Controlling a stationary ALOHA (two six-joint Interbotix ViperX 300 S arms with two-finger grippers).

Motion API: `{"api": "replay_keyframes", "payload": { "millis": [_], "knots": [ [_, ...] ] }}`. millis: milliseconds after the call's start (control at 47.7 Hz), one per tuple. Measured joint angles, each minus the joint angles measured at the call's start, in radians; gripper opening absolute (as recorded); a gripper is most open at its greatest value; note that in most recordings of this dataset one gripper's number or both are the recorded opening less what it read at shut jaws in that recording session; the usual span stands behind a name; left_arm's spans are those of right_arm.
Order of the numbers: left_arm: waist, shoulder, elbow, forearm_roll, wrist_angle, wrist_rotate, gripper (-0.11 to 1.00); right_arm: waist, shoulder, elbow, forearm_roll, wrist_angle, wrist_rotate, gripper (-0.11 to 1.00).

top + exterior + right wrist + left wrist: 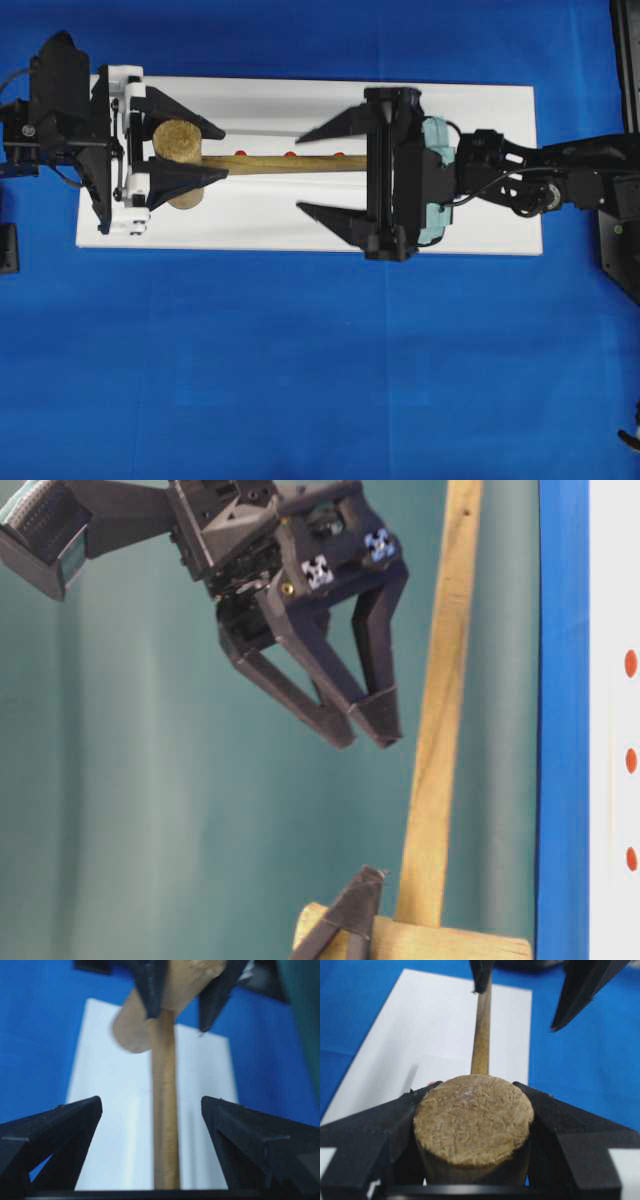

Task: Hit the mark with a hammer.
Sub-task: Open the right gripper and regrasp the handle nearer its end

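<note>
Nearest the overhead camera is the right gripper (312,171), its jaws spread wide with one finger at each side of the hammer (250,163) handle and touching neither; the right wrist view shows clear gaps on both sides of the shaft. Below it, the hammer is held off the white board (480,220): the table-level view shows it apart from the surface. The left gripper (220,153), at 9 o'clock of the overhead view, is clamped on the thick cylindrical head, a finger pressed against each side of it, as the left wrist view shows up close. The handle runs from the head toward 3 o'clock, its free end passing between the right fingers.

Lowest lies the white board, long from 9 to 3 o'clock on the blue cloth (300,380). Three red marks (289,154) sit in a row just at 12 o'clock of the handle. The board's 6 o'clock strip is bare, and its 3 o'clock end lies under the right wrist. Wide blue cloth lies open toward 6 o'clock; a narrower band runs along 12 o'clock.
</note>
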Motion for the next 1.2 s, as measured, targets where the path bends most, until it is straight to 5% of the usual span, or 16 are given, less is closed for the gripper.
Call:
{"api": "replay_keyframes", "payload": {
  "millis": [189, 839, 944, 1196],
  "knots": [
    [0.000, 0.002, 0.000, 0.000, 0.028, 0.057, 0.43, -0.002, 0.000, -0.002, 0.002, 0.011, 0.026, 0.95],
    [-0.041, 0.003, -0.028, 0.000, 0.038, 0.060, 0.43, -0.043, 0.156, -0.061, 0.032, 0.025, 0.037, 0.93],
    [-0.041, 0.003, -0.026, 0.002, 0.055, 0.061, 0.43, -0.044, 0.158, -0.060, 0.032, 0.028, 0.037, 0.78],
    [-0.038, 0.003, -0.028, 0.002, 0.066, 0.060, 0.43, -0.043, 0.158, -0.060, 0.032, 0.049, 0.037, 0.08]
  ]
}}
